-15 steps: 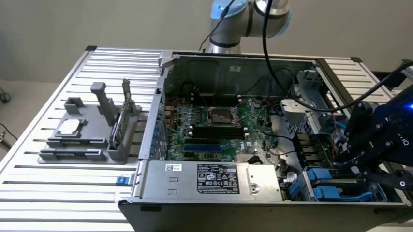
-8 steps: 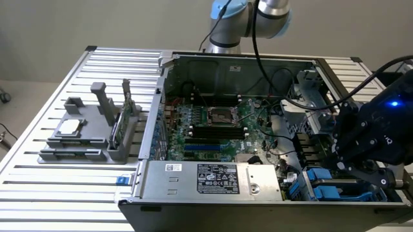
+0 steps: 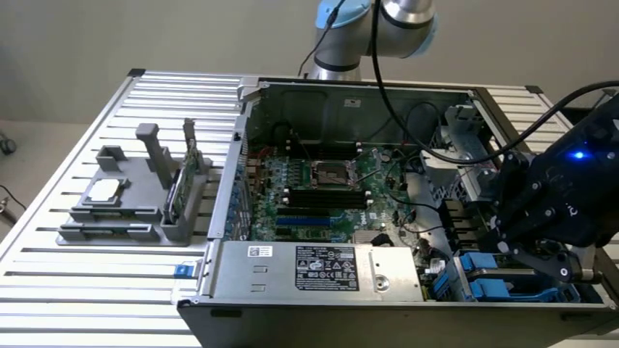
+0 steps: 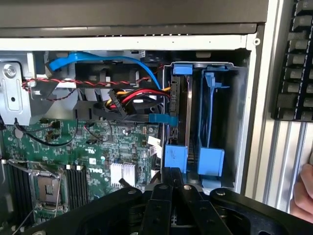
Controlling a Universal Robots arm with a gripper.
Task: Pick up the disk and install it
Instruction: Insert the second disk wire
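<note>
On the slatted desk [image 3: 116, 283], far off to the exterior view's left of the fingers, stands a grey holder [image 3: 130, 206] with a small silver chip [image 3: 104, 190] and an upright green card [image 3: 190, 163]. The open computer case [image 3: 349, 90] shows its motherboard [image 4: 63, 156]. The fingers [image 4: 171, 177] are closed together over the drive bay [image 4: 244, 127], just short of the disk [image 4: 180, 112], which sits on edge in its blue carrier inside that bay, beside 1 empty blue carrier [image 4: 211, 117]
</note>
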